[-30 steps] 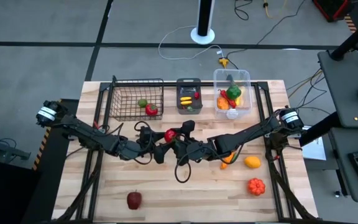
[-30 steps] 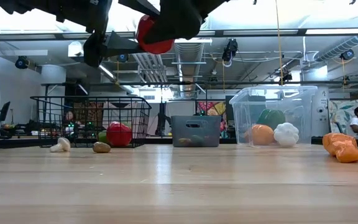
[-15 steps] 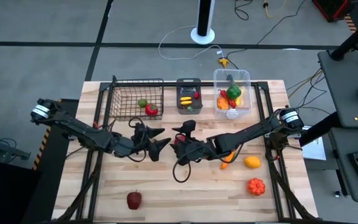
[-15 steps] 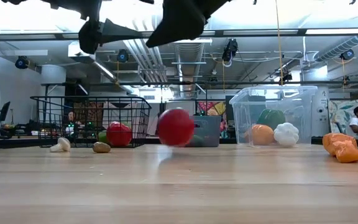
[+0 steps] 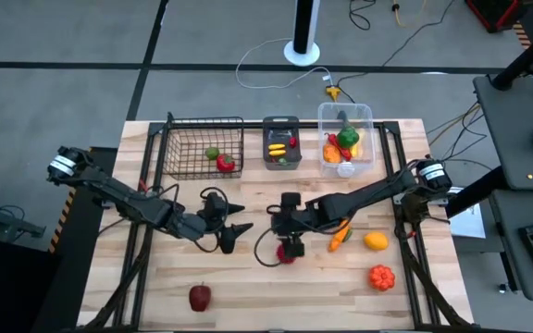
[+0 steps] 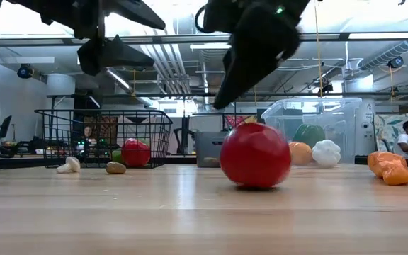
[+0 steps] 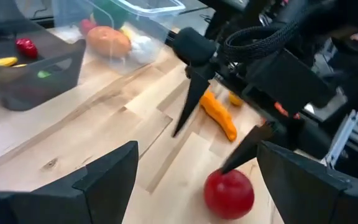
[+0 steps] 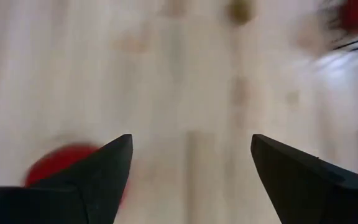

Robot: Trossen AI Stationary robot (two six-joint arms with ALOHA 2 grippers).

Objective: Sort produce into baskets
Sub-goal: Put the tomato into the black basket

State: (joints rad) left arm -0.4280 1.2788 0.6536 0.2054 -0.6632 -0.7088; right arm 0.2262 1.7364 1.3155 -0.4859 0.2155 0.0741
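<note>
The red ball-shaped fruit [image 6: 255,154] I had up between the two claws a second ago is now down on the counter [image 5: 248,277], sitting loose near the middle; the hand-over failed and it dropped. My right claw [image 5: 289,237] has swung down over it with fingers spread, gripping nothing. My left claw [image 5: 233,231] hangs just left of it, also released and empty. So this piece is still unsorted. I judge I need a fresh pick from the counter before it rolls further. The wire basket [image 5: 192,148], grey bin [image 5: 281,125] and clear tub [image 5: 345,113] wait along the far edge.
</note>
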